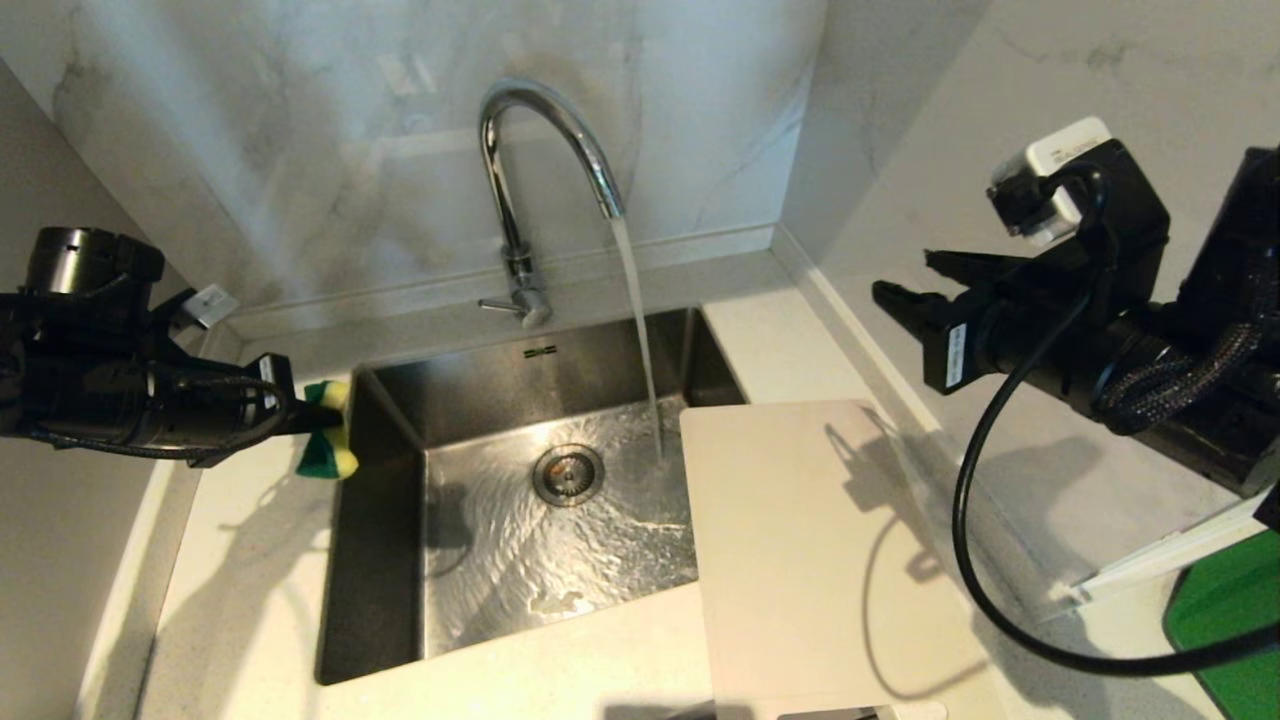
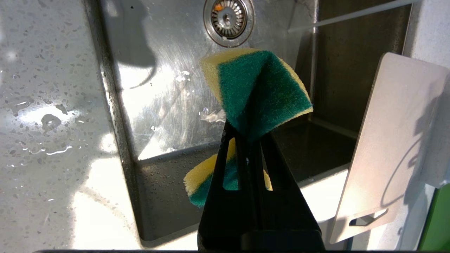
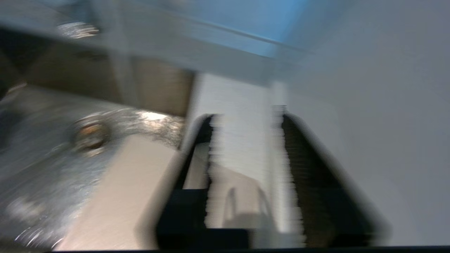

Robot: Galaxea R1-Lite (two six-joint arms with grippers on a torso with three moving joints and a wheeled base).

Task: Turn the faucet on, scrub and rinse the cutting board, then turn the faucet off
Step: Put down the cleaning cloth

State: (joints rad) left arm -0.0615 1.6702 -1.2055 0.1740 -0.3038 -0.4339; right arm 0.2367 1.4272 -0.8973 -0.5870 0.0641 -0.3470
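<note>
The chrome faucet (image 1: 545,130) stands behind the sink (image 1: 470,390) and water (image 1: 640,330) runs from its spout into the basin. Its thin lever (image 1: 497,305) sticks out to the left at the base. The cream cutting board (image 1: 810,560) (image 2: 397,140) (image 3: 119,189) lies flat on the counter right of the sink, its left edge over the basin. My left gripper (image 1: 305,415) (image 2: 248,131) hovers at the sink's left rim, shut on a folded yellow-green sponge (image 1: 328,445) (image 2: 258,88). Up in the air to the right of the board, my right gripper (image 1: 905,280) (image 3: 246,119) is open and holds nothing.
The drain (image 1: 568,474) sits in the middle of the wet basin floor. Marble walls close in behind and on the right. A bright green thing (image 1: 1235,620) shows at the lower right. Water drops lie on the counter (image 2: 45,123) left of the sink.
</note>
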